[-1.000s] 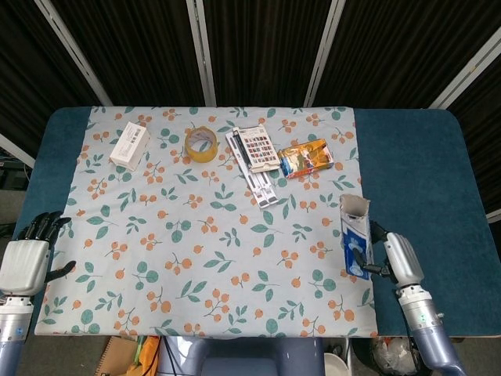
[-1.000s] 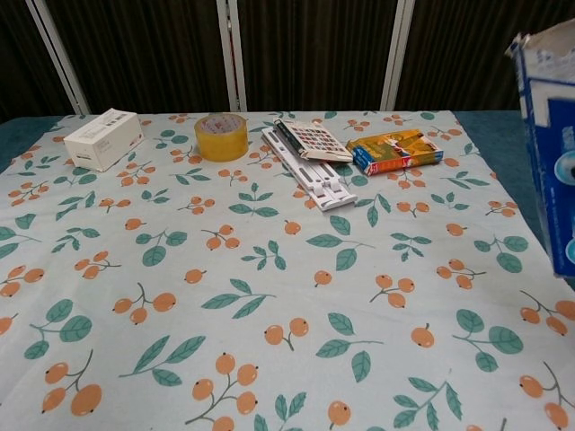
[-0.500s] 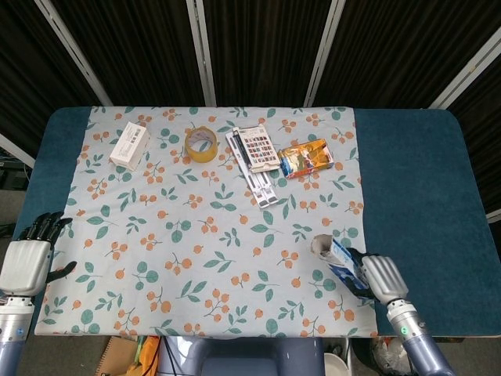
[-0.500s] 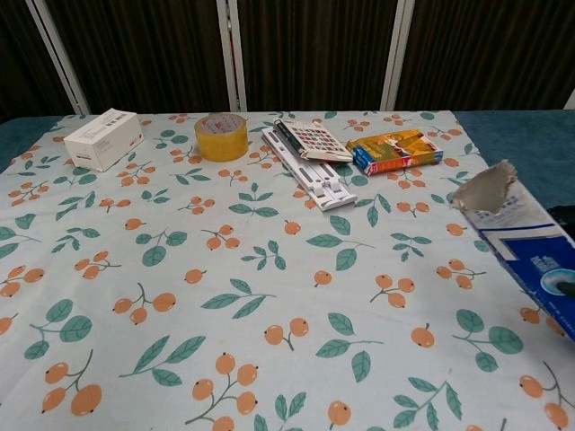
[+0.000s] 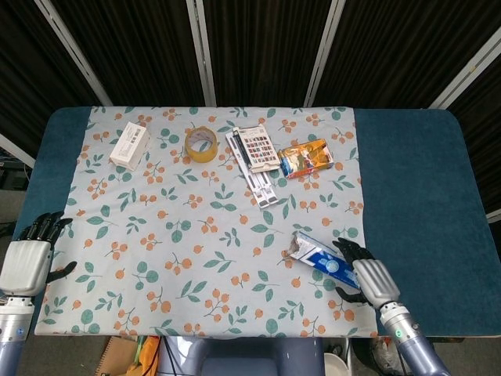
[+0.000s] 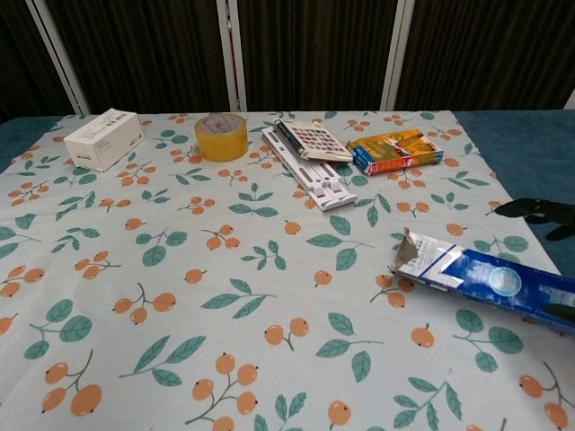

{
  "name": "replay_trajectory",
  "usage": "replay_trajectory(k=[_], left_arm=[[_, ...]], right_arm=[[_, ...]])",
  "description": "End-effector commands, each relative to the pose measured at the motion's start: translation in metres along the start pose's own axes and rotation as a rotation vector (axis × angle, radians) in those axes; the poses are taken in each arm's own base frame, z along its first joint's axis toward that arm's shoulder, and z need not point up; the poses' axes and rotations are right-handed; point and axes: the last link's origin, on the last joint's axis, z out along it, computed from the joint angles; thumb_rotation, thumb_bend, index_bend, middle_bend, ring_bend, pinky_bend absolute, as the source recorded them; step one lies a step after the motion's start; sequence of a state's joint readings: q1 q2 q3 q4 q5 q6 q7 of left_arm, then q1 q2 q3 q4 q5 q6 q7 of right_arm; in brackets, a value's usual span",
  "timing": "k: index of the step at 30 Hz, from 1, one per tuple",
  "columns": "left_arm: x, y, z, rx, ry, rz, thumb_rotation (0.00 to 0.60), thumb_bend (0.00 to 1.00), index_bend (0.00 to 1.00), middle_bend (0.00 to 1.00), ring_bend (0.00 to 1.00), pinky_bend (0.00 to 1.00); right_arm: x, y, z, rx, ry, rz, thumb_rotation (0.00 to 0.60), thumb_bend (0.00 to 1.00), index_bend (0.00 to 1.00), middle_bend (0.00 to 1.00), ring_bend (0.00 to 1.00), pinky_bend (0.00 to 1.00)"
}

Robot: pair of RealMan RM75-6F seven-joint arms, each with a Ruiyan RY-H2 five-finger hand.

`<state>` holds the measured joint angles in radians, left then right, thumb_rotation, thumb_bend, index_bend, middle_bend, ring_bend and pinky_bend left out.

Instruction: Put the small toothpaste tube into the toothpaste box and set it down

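Note:
The blue and white toothpaste box lies nearly flat on the floral cloth at the front right, its torn open flap pointing left. In the chest view the box shows the same way. My right hand has let go of its right end, with dark fingers spread around it. No toothpaste tube shows outside the box. My left hand hovers off the table's front left corner, fingers apart and holding nothing.
At the back of the cloth sit a white carton, a yellow tape roll, a calculator on a white stand, and an orange packet. Bare blue table lies to the right.
My right hand has tipped the box from upright down to nearly flat and carried it left and forward onto the cloth. The left hand has stayed put.

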<state>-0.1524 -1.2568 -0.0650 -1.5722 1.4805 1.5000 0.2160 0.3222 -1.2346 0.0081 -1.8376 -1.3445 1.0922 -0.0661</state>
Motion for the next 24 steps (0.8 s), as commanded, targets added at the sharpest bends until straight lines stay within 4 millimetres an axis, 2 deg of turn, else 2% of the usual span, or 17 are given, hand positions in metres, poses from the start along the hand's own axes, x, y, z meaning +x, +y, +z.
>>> replay_trajectory(k=[1, 6, 11, 14, 17, 21, 24], left_arm=[[0.001, -0.001, 0.000, 0.002, 0.005, 0.004, 0.600, 0.00, 0.20, 0.12, 0.12, 0.27], [0.008, -0.009, 0.001, 0.014, 0.015, 0.015, 0.600, 0.00, 0.18, 0.10, 0.09, 0.23], [0.013, -0.017, -0.004, 0.012, -0.001, 0.043, 0.600, 0.00, 0.11, 0.04, 0.03, 0.15], [0.015, -0.021, -0.009, 0.011, -0.024, 0.051, 0.600, 0.00, 0.02, 0.00, 0.00, 0.07], [0.017, -0.023, -0.013, 0.009, -0.035, 0.053, 0.600, 0.00, 0.00, 0.00, 0.00, 0.04], [0.020, -0.021, -0.016, -0.003, -0.005, 0.023, 0.600, 0.00, 0.00, 0.00, 0.00, 0.03], [0.020, -0.020, -0.019, -0.013, 0.011, 0.016, 0.600, 0.00, 0.00, 0.00, 0.00, 0.03]], right_arm=[[0.010, 0.002, -0.002, -0.012, 0.028, 0.009, 0.600, 0.31, 0.00, 0.04, 0.00, 0.12], [0.036, 0.014, -0.010, -0.060, 0.090, -0.016, 0.600, 0.31, 0.00, 0.04, 0.00, 0.09], [0.063, 0.040, -0.029, -0.110, 0.178, -0.202, 0.600, 0.31, 0.00, 0.03, 0.00, 0.07], [0.070, 0.056, -0.046, -0.136, 0.224, -0.325, 0.600, 0.31, 0.00, 0.00, 0.00, 0.02], [0.073, 0.069, -0.063, -0.166, 0.284, -0.385, 0.600, 0.31, 0.00, 0.00, 0.00, 0.01], [0.078, 0.079, -0.086, -0.197, 0.401, -0.360, 0.600, 0.31, 0.00, 0.00, 0.00, 0.00], [0.081, 0.081, -0.094, -0.186, 0.479, -0.309, 0.600, 0.31, 0.00, 0.00, 0.00, 0.00]])
